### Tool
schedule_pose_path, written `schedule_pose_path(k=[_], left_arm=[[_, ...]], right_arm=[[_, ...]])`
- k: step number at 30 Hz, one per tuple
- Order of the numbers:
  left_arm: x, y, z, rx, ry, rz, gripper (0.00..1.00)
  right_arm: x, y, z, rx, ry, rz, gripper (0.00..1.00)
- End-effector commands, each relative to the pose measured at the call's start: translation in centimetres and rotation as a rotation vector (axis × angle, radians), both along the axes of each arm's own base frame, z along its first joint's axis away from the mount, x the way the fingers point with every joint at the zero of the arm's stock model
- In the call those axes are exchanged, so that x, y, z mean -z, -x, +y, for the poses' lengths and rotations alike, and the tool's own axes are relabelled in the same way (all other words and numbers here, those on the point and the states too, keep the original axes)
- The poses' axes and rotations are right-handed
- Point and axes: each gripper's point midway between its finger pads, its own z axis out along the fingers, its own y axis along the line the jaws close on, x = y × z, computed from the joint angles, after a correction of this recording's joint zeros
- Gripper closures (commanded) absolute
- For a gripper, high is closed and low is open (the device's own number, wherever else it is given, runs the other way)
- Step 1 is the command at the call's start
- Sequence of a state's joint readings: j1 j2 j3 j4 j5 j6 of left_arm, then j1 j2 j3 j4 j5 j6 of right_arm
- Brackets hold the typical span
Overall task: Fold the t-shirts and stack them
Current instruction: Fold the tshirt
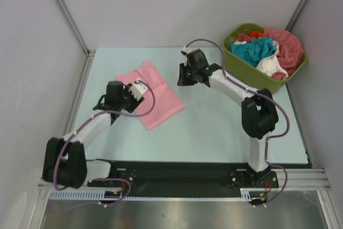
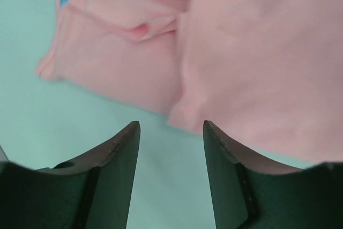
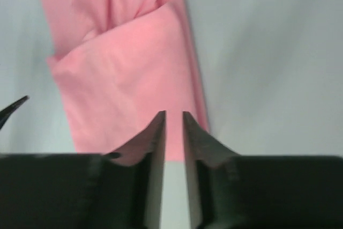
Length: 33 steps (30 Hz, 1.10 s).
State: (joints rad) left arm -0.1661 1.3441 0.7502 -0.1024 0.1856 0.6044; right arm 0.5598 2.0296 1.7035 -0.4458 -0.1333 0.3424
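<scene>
A light pink t-shirt [image 1: 155, 97] lies folded flat on the pale table, left of centre. My left gripper [image 1: 140, 90] sits at its left edge, well above the table, open and empty. In the left wrist view its gripper [image 2: 171, 127] stands just short of the shirt's edge [image 2: 257, 52]. My right gripper [image 1: 185, 76] hovers beside the shirt's right edge. In the right wrist view its gripper [image 3: 174, 115] is nearly shut with a narrow gap and holds nothing, over the shirt's near edge [image 3: 128, 79]. Teal [image 1: 252, 51], white [image 1: 273, 65] and coral-red [image 1: 286, 44] shirts lie piled in the tub.
The olive-green plastic tub [image 1: 238, 64] stands at the back right corner, right of my right arm. Grey walls close in the table at the back and both sides. A black rail [image 1: 177, 172] runs along the near edge.
</scene>
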Motion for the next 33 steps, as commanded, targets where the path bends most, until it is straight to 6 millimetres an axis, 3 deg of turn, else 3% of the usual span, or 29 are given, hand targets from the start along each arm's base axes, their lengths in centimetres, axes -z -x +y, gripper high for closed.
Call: schedule_pose_path(k=[1,3,4,7,13,19,21,24,25,28,33], left_arm=[[-0.5,5.3,-6.2,0.378,0.004,-0.043,0.45],[0.4,8.1,-8.0,0.467,0.014,0.012,0.46],[0.8,9.5,-9.6,0.523,0.016,0.031,0.46],[2.0,11.3,-11.0,0.564,0.005,0.052,0.45],[4.5,10.0,-10.4,0.545,-0.083,0.068,0.45],[6.9,13.1,-10.2,0.697,-0.176,0.113,0.44],[7.1,13.3,-9.9,0.693,-0.187,0.116,0.45],[6.2,13.2,-9.8,0.703,-0.2,0.076,0.43],[6.1,13.1,-9.6,0.706,-0.209,0.064,0.42],[6.3,12.8,-9.3,0.697,-0.234,0.04,0.41],[6.8,12.4,-9.2,0.673,-0.237,0.054,0.41]], right_arm=[[-0.4,4.6,1.0,-0.113,-0.07,0.026,0.82],[0.8,6.1,1.7,-0.149,-0.129,0.093,0.89],[2.6,7.1,1.7,-0.141,-0.132,0.152,0.91],[4.6,7.6,2.1,-0.13,-0.166,0.207,0.92],[7.6,6.9,0.5,-0.067,-0.106,0.246,0.94],[9.1,7.9,-1.4,-0.051,-0.046,0.27,0.94],[8.5,8.0,-1.6,-0.071,-0.032,0.262,0.91],[6.8,8.0,-2.2,-0.075,-0.003,0.21,0.78],[6.9,8.2,-2.5,-0.078,0.014,0.204,0.71],[7.3,8.5,-3.0,-0.079,0.046,0.204,0.62],[8.2,8.4,-3.4,-0.053,0.074,0.208,0.55]])
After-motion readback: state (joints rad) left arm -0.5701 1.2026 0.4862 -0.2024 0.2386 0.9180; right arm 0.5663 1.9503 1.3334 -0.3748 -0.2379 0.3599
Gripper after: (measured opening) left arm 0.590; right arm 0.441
